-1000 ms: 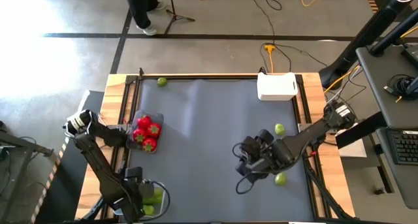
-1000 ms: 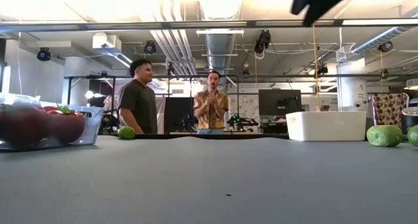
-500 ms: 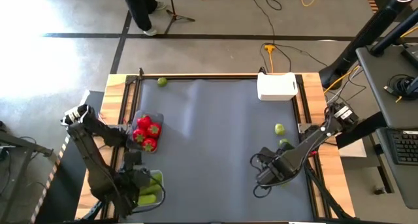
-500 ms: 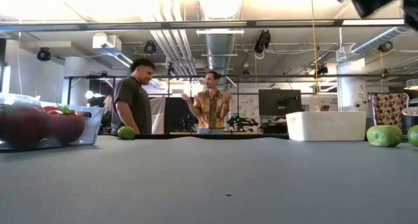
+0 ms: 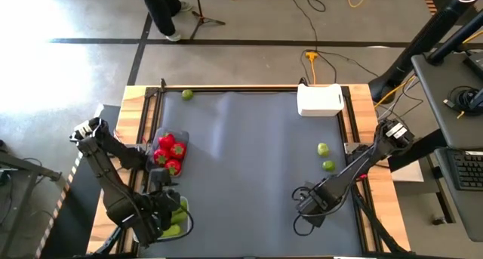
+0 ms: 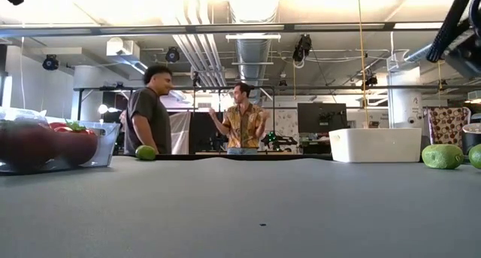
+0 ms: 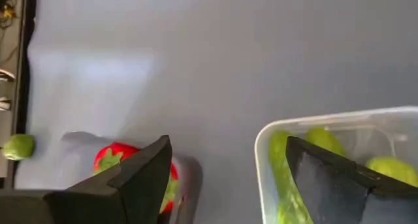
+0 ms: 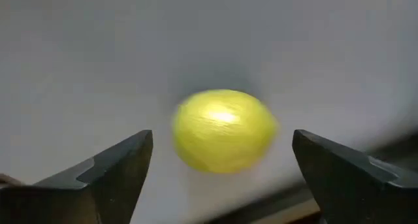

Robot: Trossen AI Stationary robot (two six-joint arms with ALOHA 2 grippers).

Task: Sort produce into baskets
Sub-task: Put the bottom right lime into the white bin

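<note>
Right gripper [image 5: 315,202] is low over the dark grey mat [image 5: 249,153] at the near right. Fingers [image 8: 111,175] spread wide, nothing between them touching: a small round lime-green ball [image 8: 223,129] sits on the mat in the gap ahead of the tips, not clamped. That ball is hidden under the arm from overhead.

Left gripper [image 5: 162,206] is at the near left corner, over the clear plastic tub with rounded corners [image 7: 307,129]. Its fingers [image 7: 140,178] stand apart and hold nothing. One finger is above the tub's contents, the other outside its wall. The tub holds long green cucumber-like pieces [image 7: 281,172] plus a paler green piece at the edge of the wrist picture.

A second clear plastic container [image 5: 170,154] on the left edge of the mat, farther back than the tub, holds the round red pieces with green tops [image 5: 169,155].

Loose produce on the mat:
- two more lime-green balls [image 5: 323,149] on the right side, just beside each other, near the mat's right edge
- one lime-green ball [image 5: 187,95] at the far left corner, well apart from everything else

Opaque white box [image 5: 320,100] is at the far right corner; can't tell its contents.

Low view: two people [image 6: 148,121] standing in the room beyond the table.
</note>
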